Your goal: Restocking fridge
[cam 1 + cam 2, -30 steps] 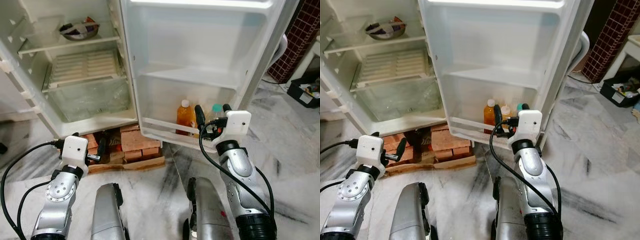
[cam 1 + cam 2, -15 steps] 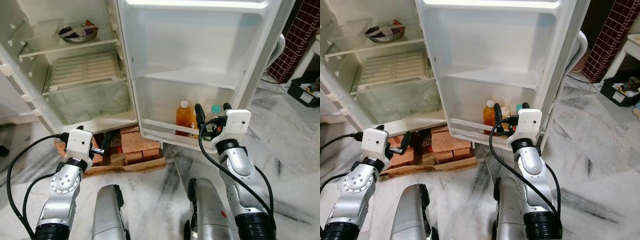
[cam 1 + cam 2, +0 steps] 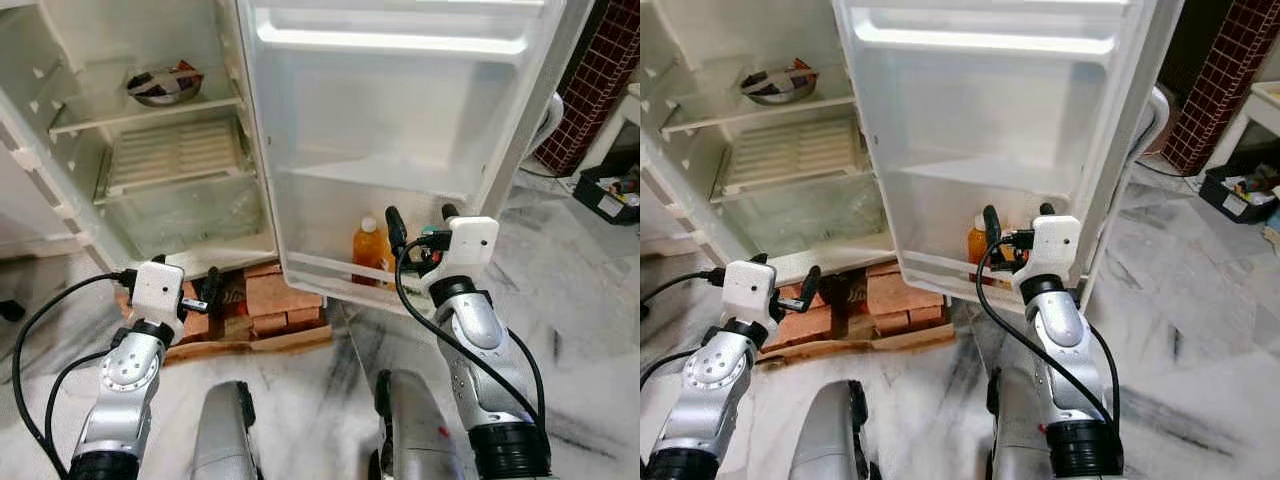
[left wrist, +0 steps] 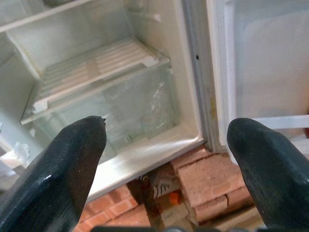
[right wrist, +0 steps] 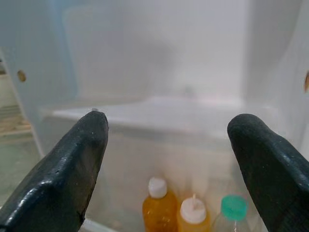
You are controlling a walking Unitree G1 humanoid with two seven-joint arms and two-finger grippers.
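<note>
Down in the bottom door shelf (image 3: 330, 270) of the open fridge (image 3: 400, 120) sits the stock: an orange bottle (image 3: 367, 250), with the right gripper (image 3: 420, 228) hovering just near of it, fingers spread and empty. The left gripper (image 3: 185, 290) hangs low by the bricks (image 3: 285, 295) under the fridge, also spread and holding nothing. A steel bowl (image 3: 160, 85) sits on an upper shelf, far left.

Left wrist view: the clear crisper drawer (image 4: 111, 108) dead ahead.

Right wrist view: orange bottle (image 5: 158, 208), a white-capped bottle (image 5: 193, 215) and a teal-capped one (image 5: 234, 212) in a row. No readable labels (too blurry). I'd keep the fingers above those caps so nothing tips.
</note>
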